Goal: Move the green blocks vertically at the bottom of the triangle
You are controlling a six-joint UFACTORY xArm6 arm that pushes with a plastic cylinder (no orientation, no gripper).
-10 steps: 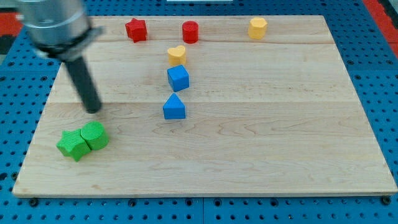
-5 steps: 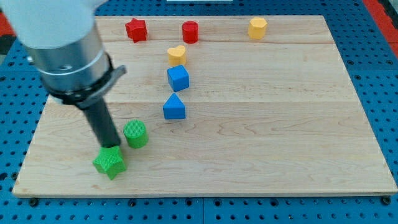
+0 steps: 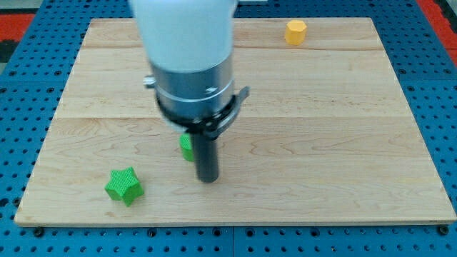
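My tip (image 3: 207, 178) rests on the wooden tabletop (image 3: 343, 143), in the lower middle of the board. The arm carries no pincer, only the dark rod, so there is nothing to be clenched or released. A second green block (image 3: 186, 146) sits just up and to the view's left of my tip, touching the rod's side or very nearly so; the rod and the arm's body hide most of it, so its shape cannot be made out. The green star block (image 3: 124, 186) lies apart from my tip, off to the view's left and slightly lower, near the bottom edge. A yellow hexagonal block (image 3: 295, 31) stands far from my tip, at the view's top right. The arm's body covers the upper middle of the board.
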